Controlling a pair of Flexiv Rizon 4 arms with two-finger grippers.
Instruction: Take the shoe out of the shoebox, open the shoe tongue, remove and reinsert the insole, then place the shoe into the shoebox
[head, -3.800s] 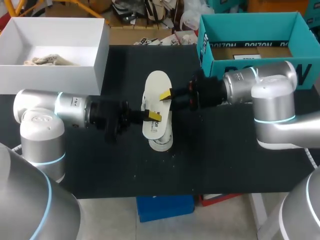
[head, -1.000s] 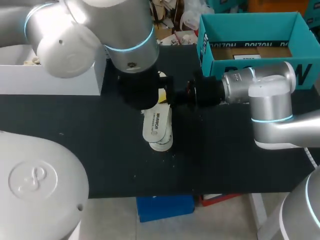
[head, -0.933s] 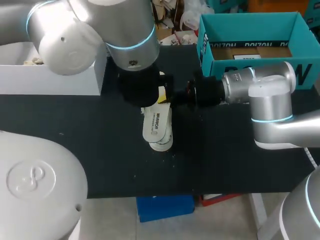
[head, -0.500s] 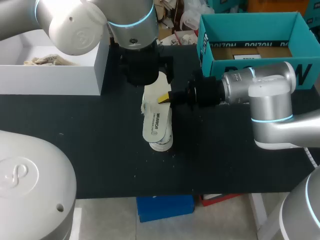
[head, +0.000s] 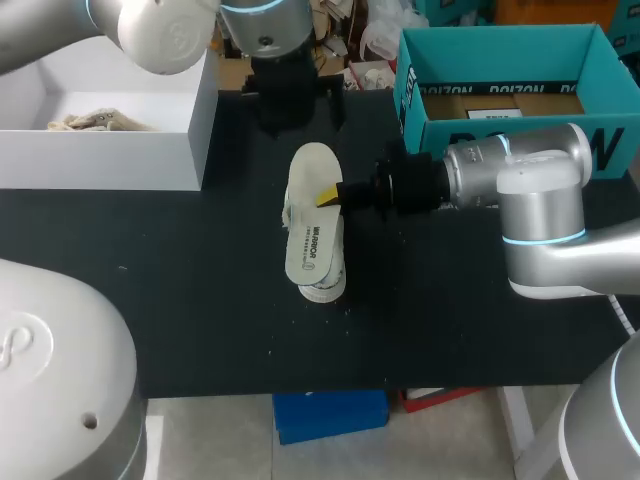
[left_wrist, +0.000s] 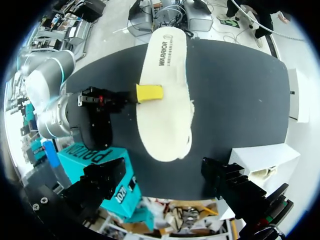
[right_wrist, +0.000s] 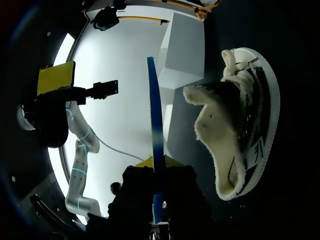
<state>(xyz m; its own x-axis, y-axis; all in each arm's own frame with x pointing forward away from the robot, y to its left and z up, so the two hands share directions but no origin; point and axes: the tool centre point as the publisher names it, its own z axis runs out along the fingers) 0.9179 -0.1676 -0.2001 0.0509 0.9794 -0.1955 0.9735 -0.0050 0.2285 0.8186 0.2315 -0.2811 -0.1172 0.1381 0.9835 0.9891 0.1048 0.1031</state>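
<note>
A white insole (head: 313, 215) is held flat above the table, my right gripper (head: 330, 193) shut on its right edge. The white shoe (head: 323, 285) lies on the black table under the insole's near end. In the right wrist view the insole (right_wrist: 154, 125) stands edge-on between the fingers of my right gripper (right_wrist: 156, 165), and the fleece-lined shoe (right_wrist: 240, 135) lies beside it. My left gripper (head: 292, 105) hangs open, high over the table's far side. From the left wrist view the insole (left_wrist: 165, 90) lies well ahead of the wide-open left gripper (left_wrist: 162, 180).
The teal shoebox (head: 500, 130) stands open at the back right, behind my right arm. A white box (head: 100, 160) with crumpled paper inside stands at the back left. The table's black surface (head: 200, 300) stretches in front of the shoe.
My left arm has drawn back from over the insole to the table's far side, uncovering the insole. The right gripper and the insole have kept still.
</note>
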